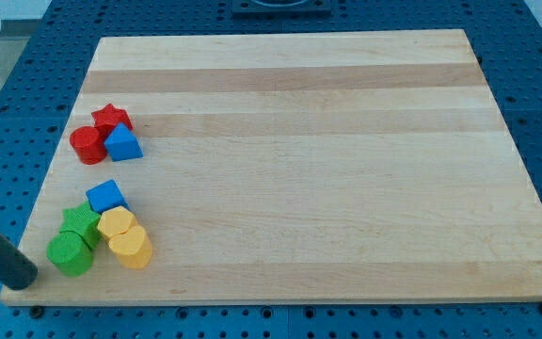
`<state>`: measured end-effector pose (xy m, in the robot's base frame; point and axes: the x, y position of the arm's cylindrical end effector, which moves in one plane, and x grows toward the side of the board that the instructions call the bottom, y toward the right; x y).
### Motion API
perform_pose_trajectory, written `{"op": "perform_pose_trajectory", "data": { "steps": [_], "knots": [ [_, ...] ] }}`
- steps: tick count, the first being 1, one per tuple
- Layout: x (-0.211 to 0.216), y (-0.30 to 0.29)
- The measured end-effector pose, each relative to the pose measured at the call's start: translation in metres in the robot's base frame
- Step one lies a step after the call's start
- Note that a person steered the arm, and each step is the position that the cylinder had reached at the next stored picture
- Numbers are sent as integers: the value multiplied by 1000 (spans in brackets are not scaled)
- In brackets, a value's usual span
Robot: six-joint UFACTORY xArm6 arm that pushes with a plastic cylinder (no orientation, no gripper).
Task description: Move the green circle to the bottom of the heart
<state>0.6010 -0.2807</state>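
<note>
tip: the dark rod comes in slanting from the view's left edge, and its lower end, the tip (24,277), sits at the bottom-left corner of the wooden board (299,141). it has no jaws, so it grasps nothing; it only rests there.
tip to blocks: it stands just to the view's left of the green circle (70,253), with a thin gap showing, so not clearly touching.
green circle: low on the board's left side, the lowest-left piece of a tight cluster, pressed against a second green block (82,224) above it, whose shape i cannot make out for sure.
heart: the yellow heart (132,248) lies to the view's right of the green circle, near it, at about the same level.
other yellow: a yellow block (116,223), six-sided, touches the heart from above.
blue cube: a blue cube (107,196) tops this cluster.
upper group: further up the left side, well apart, a red star (111,118), a red cylinder (87,144) and a blue triangle (123,143) huddle together.
surroundings: blue perforated table (534,75) around the board.
</note>
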Motion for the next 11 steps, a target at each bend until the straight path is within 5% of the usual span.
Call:
{"op": "perform_pose_trajectory", "data": {
  "steps": [11],
  "knots": [
    [-8, 77]
  ]
}}
